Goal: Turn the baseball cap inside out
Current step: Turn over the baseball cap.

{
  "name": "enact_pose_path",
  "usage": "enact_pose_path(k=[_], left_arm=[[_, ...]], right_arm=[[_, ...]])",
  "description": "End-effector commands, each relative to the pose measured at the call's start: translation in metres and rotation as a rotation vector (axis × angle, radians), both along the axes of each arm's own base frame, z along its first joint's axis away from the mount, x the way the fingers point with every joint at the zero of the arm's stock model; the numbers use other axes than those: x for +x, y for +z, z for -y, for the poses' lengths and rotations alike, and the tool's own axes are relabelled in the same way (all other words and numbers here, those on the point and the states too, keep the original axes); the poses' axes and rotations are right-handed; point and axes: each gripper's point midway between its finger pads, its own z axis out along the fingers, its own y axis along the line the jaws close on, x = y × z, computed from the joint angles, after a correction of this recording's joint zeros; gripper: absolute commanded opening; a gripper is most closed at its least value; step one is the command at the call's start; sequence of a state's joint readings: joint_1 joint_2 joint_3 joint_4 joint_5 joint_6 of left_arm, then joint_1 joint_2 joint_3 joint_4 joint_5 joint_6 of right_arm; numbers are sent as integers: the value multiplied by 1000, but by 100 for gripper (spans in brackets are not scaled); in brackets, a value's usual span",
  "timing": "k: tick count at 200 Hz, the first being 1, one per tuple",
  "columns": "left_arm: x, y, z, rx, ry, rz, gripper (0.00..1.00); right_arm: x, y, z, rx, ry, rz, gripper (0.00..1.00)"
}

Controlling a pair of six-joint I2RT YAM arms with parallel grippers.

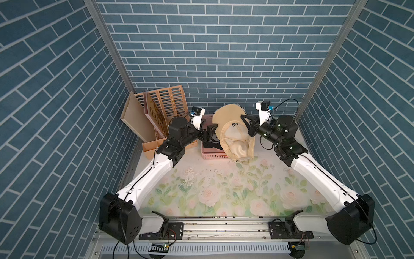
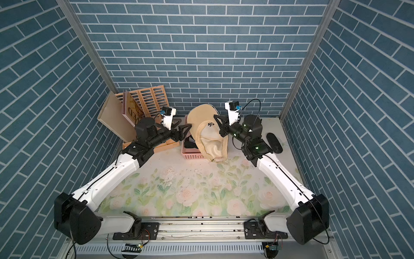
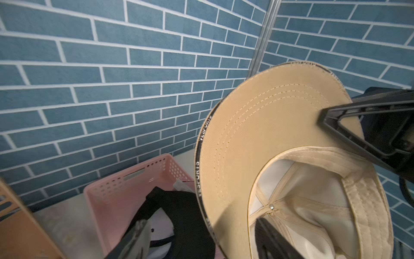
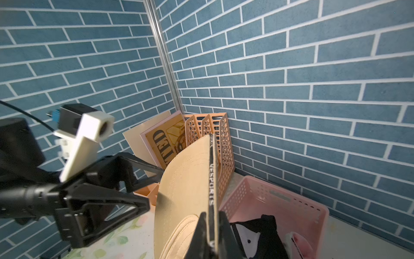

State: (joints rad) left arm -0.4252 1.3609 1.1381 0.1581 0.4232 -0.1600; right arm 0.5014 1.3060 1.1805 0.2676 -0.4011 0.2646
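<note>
Floral desk (image 1: 224,197) is nearest me, with both arms reaching over it to the far end.

Left claw (image 4: 154,188) is standing open and gripping nothing, just beside the cap. In the left wrist view one of its fingers (image 3: 272,238) is showing in front of the crown opening, near the centre rivet (image 3: 271,207).

Right claw (image 4: 210,226) is clamping shut on the edge of the brim (image 3: 257,139), one finger on each face. It's holding the baseball cap (image 1: 233,134) up with the brim pointing upward. The crown (image 1: 237,149) is dangling below, over the right side of the pink basket (image 1: 212,155). Can't tell whether the crown's lowest edge is brushing the desk.

Behind that are the orange file rack (image 1: 171,101) and the brick wall (image 1: 224,67).

Handling, as I'm reading it:
- **Weight:** it's looking light, and nothing on it is looking fragile.
- **Brim:** it's looking stiff and curved, so it's working as the handle (good anchor, no sag).
- **Crown:** it's soft cloth, with the pale lining (image 3: 313,201) showing and bulging, and probably folding wherever it's pushed.
- **Grip:** the fabric is looking matte rather than slippery, but I'm expecting thin panels to slide out of a shallow pinch.
- **Where to hold:** I'd be pinching the sweatband (image 3: 363,201) rim, or pushing at the rivet from inside, where the seams are meeting and the cloth is thickest.

Judging it partway inverted, not finished.
</note>
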Motion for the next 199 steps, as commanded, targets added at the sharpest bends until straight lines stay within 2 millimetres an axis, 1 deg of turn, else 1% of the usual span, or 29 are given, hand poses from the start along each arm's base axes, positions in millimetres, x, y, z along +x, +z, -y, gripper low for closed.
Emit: enact_pose_path(k=[1, 13, 21, 47, 71, 94, 106, 114, 118, 123, 134, 147, 153, 166, 185, 193, 199], left_arm=[[-4, 13, 15, -83, -91, 8, 74], [-8, 18, 18, -115, -120, 15, 71], [-11, 21, 20, -140, -142, 18, 68], [-20, 32, 27, -206, -207, 34, 46], [-28, 41, 35, -234, -263, 43, 33], [-31, 39, 41, -224, -281, 41, 22], [-32, 37, 42, -221, -287, 39, 11], [-32, 35, 41, -220, -279, 36, 1], [-31, 34, 41, -220, -272, 34, 0], [-30, 34, 39, -220, -256, 37, 0], [-25, 32, 35, -220, -210, 35, 0], [-19, 33, 28, -225, -151, 36, 0], [-16, 32, 25, -229, -124, 33, 0], [-11, 35, 19, -245, -77, 39, 0], [-8, 39, 14, -269, -35, 52, 0], [-6, 39, 11, -278, -17, 51, 0], [-5, 40, 11, -286, -6, 50, 0]], right_arm=[[-7, 21, -7, 90, 69, 36, 6], [-5, 20, -11, 101, 84, 31, 5], [-3, 18, -13, 107, 89, 26, 5], [1, 14, -18, 114, 104, 16, 5], [7, 7, -21, 107, 99, -3, 5], [9, 5, -22, 107, 99, -3, 5], [10, 5, -22, 102, 94, -8, 6], [12, 3, -21, 92, 80, -9, 7], [13, 2, -20, 84, 67, -13, 10], [16, -1, -17, 71, 43, -22, 17], [22, -8, -12, 34, -6, -38, 29], [30, -18, 0, -20, -96, -57, 54], [33, -23, 7, -46, -143, -65, 61], [35, -32, 28, -89, -255, -71, 66], [28, -37, 53, -126, -364, -60, 69], [21, -40, 60, -131, -386, -56, 69], [15, -43, 60, -137, -380, -51, 68]])
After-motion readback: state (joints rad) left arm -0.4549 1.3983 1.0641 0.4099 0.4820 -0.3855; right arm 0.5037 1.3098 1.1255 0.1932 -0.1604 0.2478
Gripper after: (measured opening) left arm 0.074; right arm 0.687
